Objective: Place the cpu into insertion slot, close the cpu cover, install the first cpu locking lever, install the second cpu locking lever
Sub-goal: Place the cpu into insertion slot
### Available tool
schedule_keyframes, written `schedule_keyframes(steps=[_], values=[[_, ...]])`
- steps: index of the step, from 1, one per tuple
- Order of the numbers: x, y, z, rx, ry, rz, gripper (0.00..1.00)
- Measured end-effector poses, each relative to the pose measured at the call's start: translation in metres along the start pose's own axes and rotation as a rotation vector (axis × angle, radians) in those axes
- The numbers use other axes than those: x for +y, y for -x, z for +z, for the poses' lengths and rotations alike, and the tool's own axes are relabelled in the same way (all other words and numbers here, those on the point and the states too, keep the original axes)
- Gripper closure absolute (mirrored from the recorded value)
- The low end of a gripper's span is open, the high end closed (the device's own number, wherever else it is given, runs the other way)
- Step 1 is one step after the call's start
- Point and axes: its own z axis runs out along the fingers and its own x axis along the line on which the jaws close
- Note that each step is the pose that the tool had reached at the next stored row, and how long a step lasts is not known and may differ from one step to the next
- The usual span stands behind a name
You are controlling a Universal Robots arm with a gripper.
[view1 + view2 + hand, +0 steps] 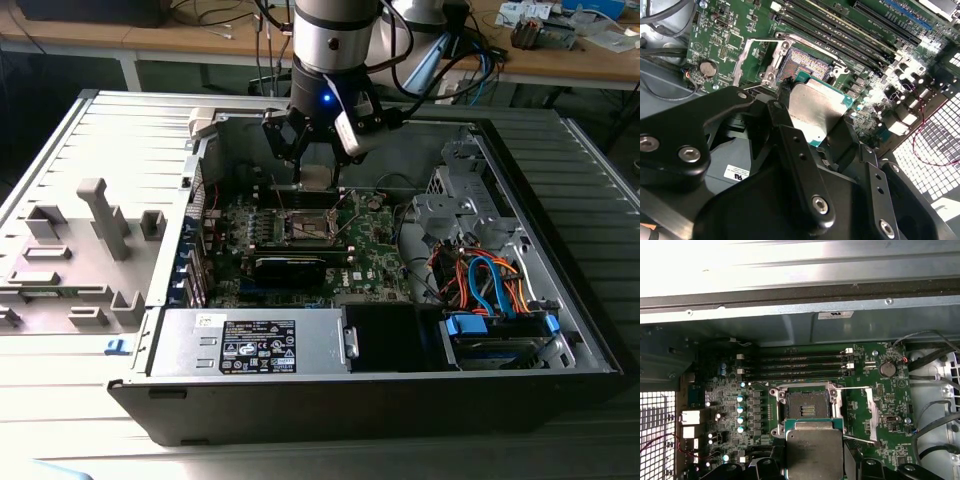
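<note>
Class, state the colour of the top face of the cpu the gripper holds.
Silvery-grey; the cpu shows best in the first wrist view.

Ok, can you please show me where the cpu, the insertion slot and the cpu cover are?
cpu [815, 107]: second wrist view, on the middle of its grey metal top.
insertion slot [807, 407]: first wrist view, on its centre.
cpu cover [871, 412]: first wrist view, on the outer bar of the open frame.
</note>
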Motion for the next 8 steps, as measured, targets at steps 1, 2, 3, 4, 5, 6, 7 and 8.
schedule_keyframes(steps=[1, 2, 3, 4, 5, 6, 7, 8], values=[[0.0000, 0.0000, 0.0000, 0.0000, -0.0001, 0.001, 0.45], [0.0000, 0.0000, 0.0000, -0.0001, 0.0000, 0.001, 0.45], [0.0000, 0.0000, 0.0000, -0.0002, 0.0000, 0.002, 0.45], [0.0000, 0.0000, 0.0000, -0.0002, 0.0000, 0.003, 0.45], [0.0000, 0.0000, 0.0000, -0.0004, 0.0001, 0.005, 0.45], [0.0000, 0.0000, 0.0000, -0.0005, 0.0001, 0.006, 0.45], [0.0000, 0.0000, 0.0000, -0.0006, 0.0001, 0.006, 0.45], [0.0000, 0.0000, 0.0000, -0.0006, 0.0001, 0.007, 0.45]])
